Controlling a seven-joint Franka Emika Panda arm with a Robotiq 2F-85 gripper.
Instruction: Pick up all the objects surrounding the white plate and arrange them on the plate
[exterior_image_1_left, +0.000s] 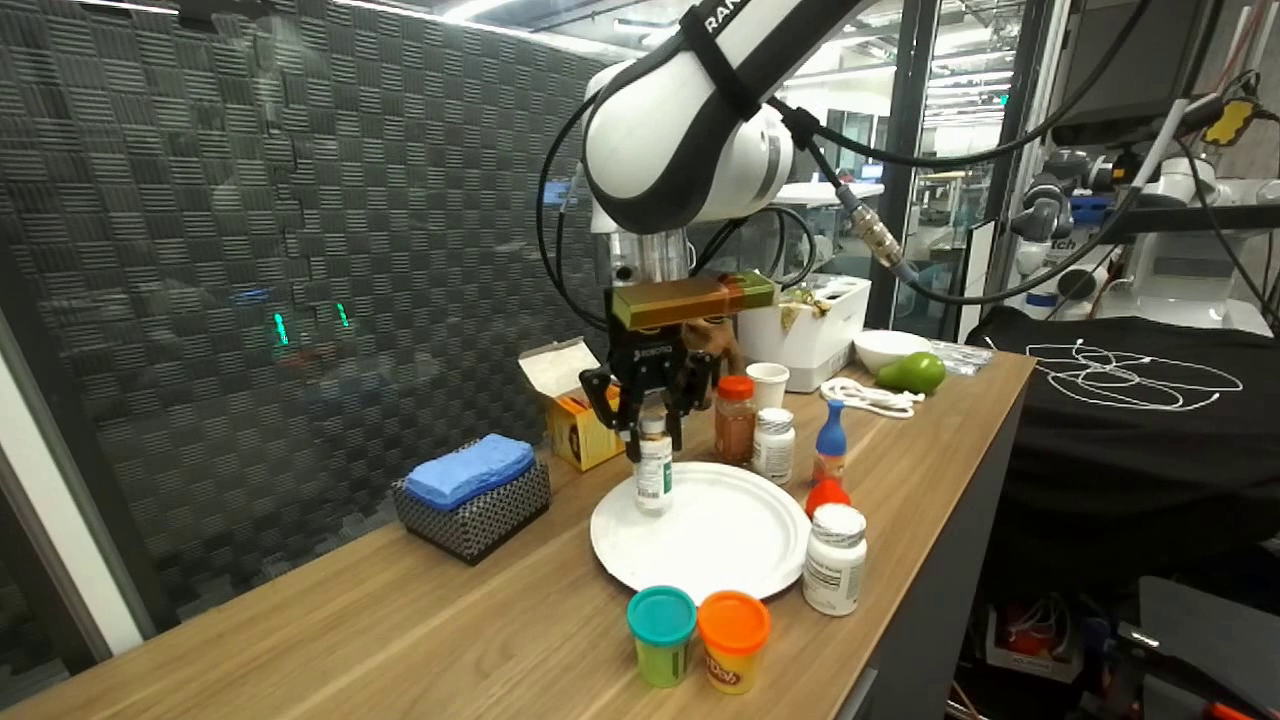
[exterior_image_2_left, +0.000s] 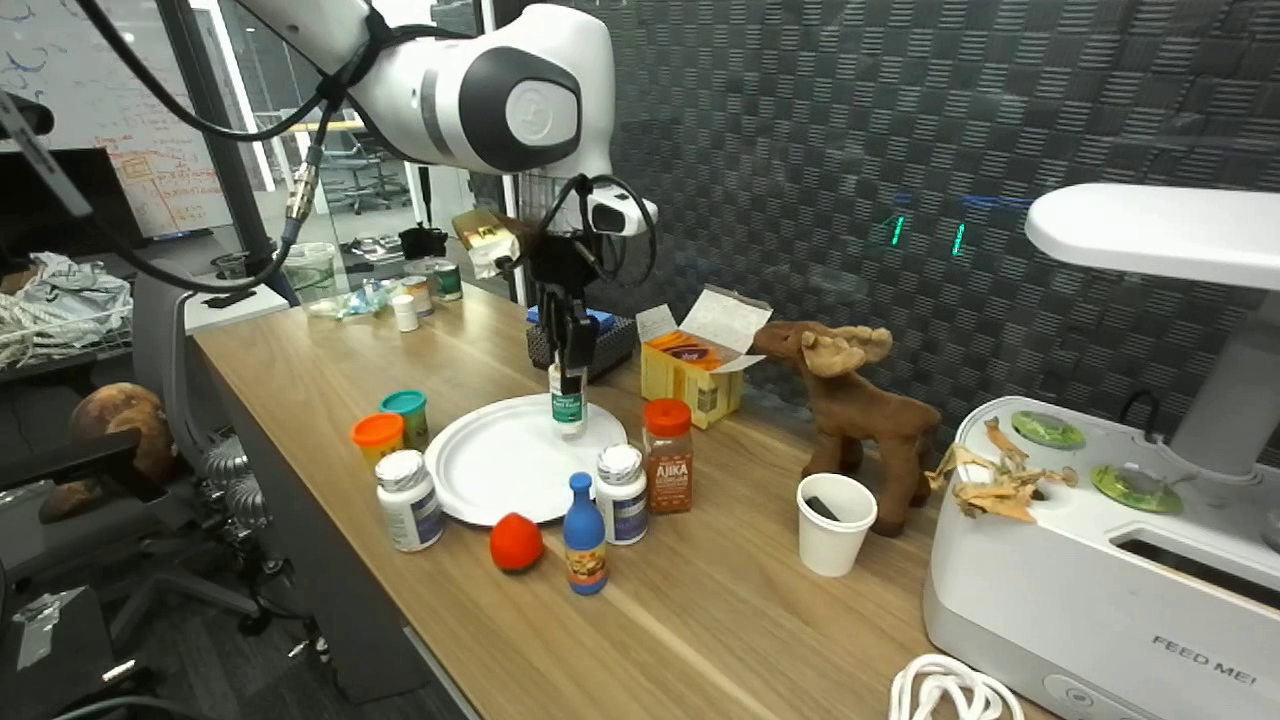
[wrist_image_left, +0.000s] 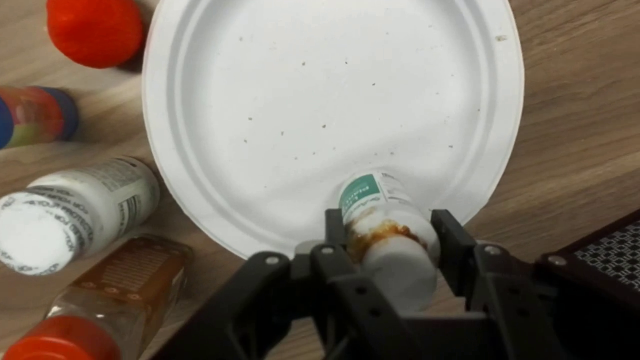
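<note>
Room: a dark patterned wall (exterior_image_1_left: 300, 250) stood behind a wood-grained table (exterior_image_1_left: 450, 630). Claw (wrist_image_left: 389, 227), one: fingers drawn in against both sides of a white bottle (exterior_image_1_left: 655, 478), evidently gripping its upper part. Location of bottle: upright, at one side of the white plate (exterior_image_1_left: 735, 535); whether its base bore on the surface could not be told. Step in hand, as judged: setting down. Good practice called for a slow, level descent until the base sat flat, then an even parting of the jaws and a straight lift, since a sideways drag could have toppled so slim a piece; a berth near the rim spared the middle for later arrivals. Condition: white body and cap, green label panel with print, orange-brown smear about the shoulder, perhaps sticky. Around the plate, unplaced, stood: second white bottle (exterior_image_1_left: 835, 570), third white bottle (exterior_image_1_left: 773, 450), red-capped jar (exterior_image_2_left: 669, 465), blue toy bottle (exterior_image_2_left: 585, 540), red rounded piece (exterior_image_2_left: 516, 545), teal-lidded tub (exterior_image_1_left: 662, 638), orange-lidded tub (exterior_image_1_left: 734, 642).
</note>
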